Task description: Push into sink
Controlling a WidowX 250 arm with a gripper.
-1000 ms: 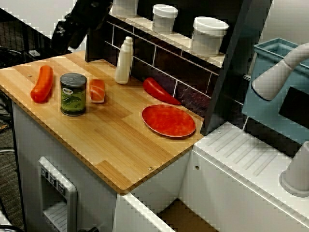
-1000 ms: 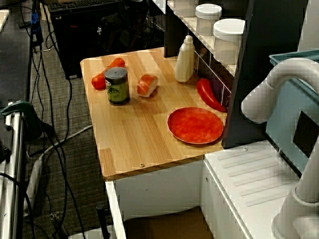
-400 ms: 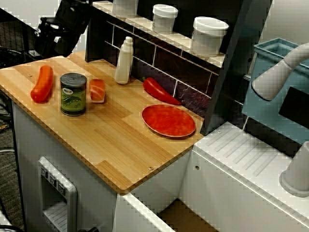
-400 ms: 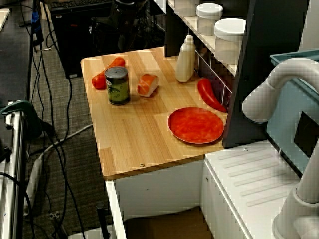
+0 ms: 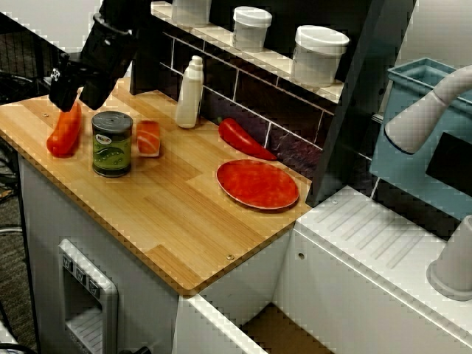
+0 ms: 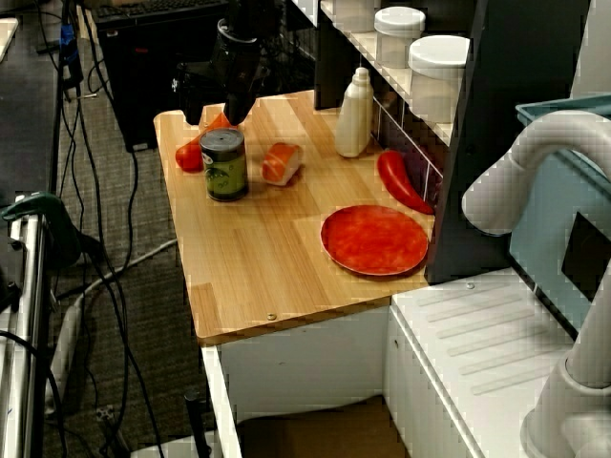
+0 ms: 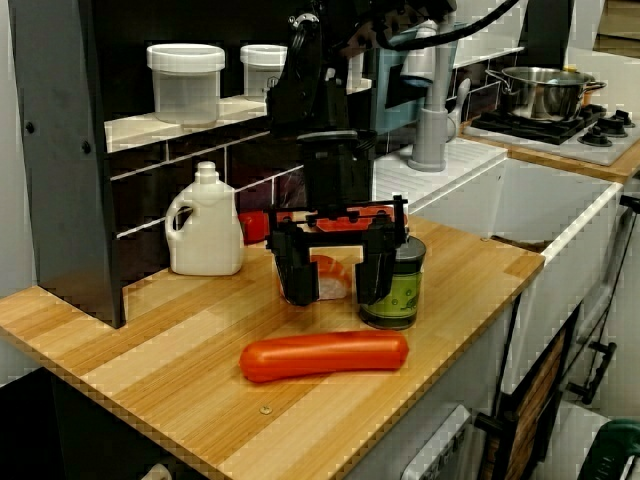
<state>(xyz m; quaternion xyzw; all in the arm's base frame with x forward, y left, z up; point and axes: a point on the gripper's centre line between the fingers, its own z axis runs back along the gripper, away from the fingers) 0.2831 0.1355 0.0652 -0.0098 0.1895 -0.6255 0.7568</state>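
Tool (image 7: 334,268) has dropped a little to just over the counter (image 7: 470,262), fingers spread, empty, behind the green can (image 7: 394,283). Likely lining up a push. Sink (image 7: 545,215) lies far right, well apart.

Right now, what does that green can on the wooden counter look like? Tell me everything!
The can is a small round tin with a dark, flat lid and a green label with a pale oval on it. It stands upright near the front edge of the wooden counter, between the long orange sausage and the salmon piece. The open gripper hangs close beside it, not visibly touching.
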